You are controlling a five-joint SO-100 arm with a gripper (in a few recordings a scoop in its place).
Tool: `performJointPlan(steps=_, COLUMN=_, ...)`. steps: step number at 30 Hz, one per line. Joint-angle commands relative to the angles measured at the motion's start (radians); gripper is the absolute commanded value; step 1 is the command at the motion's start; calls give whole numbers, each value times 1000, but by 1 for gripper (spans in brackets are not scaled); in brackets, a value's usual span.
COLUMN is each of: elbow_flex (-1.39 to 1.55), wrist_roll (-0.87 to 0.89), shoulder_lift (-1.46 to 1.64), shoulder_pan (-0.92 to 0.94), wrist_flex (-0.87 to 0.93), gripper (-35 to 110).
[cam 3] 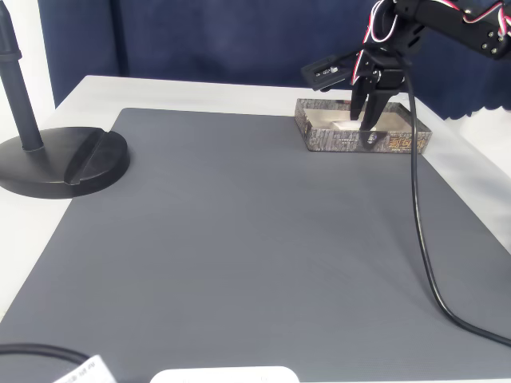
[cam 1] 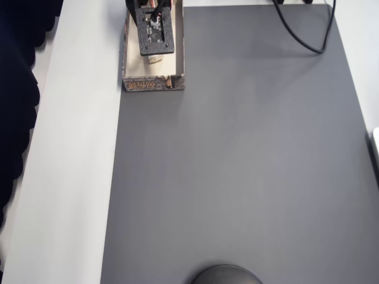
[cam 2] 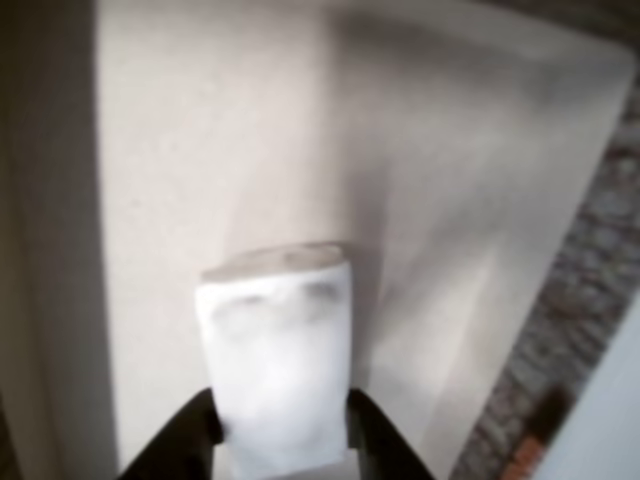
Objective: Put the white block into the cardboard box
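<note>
Right now the gripper (cam 2: 280,440) is clamped on the white block (cam 2: 278,360), its 2 dark fingers (cam 2: 185,435) pressing the block's 2 opposite sides in the wrist view, with the block's upper end sticking out past the fingertips. Behind the block in that view spreads the cream floor of the cardboard box (cam 2: 450,200), and the box's patterned brownish-grey wall runs down the picture's right side. Seen from overhead, the gripper (cam 1: 154,54) hangs over the inside of the cardboard box (cam 1: 153,84), and a small pale piece of the white block (cam 1: 155,58) peeks out just below the black wrist plate, inside the box walls. Whether the block touches the box floor cannot be told. In the fixed view the gripper (cam 3: 366,120) points steeply down into the cardboard box (cam 3: 363,142), which sits at the far right corner of the grey mat (cam 3: 239,239). A black cable (cam 3: 419,231) trails from the arm across the mat, passing in front of the box's near wall. Well away from the box, at the mat's left edge, stands a round black stand base (cam 3: 60,159).
</note>
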Motion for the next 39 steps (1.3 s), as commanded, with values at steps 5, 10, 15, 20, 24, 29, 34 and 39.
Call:
performJointPlan(steps=5, elbow_flex=-6, wrist_roll=51, shoulder_lift=173, shoulder_pan=-26, wrist_flex=-44, gripper=36)
performJointPlan(steps=10, elbow_flex=-6, wrist_roll=51, shoulder_lift=216, shoulder_pan=-35, wrist_flex=-46, gripper=38)
performJointPlan(steps=15, elbow_flex=51, wrist_roll=44, shoulder_lift=293, shoulder_pan=-48, wrist_flex=-46, gripper=38)
performJointPlan(steps=20, elbow_flex=179, wrist_roll=2, shoulder_lift=394, shoulder_pan=-75, wrist_flex=-11, gripper=27)
performJointPlan(steps=24, elbow_flex=276, wrist_roll=-120, shoulder_lift=482, shoulder_pan=-106, wrist_flex=41, gripper=13)
performJointPlan(steps=29, elbow_flex=411, wrist_roll=-262, shoulder_lift=607, shoulder_pan=-172, wrist_flex=49, gripper=3)
performJointPlan(steps=34, elbow_flex=572, wrist_roll=-405, shoulder_lift=761, shoulder_pan=-255, wrist_flex=43, gripper=-2)
performJointPlan(steps=39, elbow_flex=784, wrist_roll=-572, shoulder_lift=928, shoulder_pan=-376, wrist_flex=12, gripper=-2)
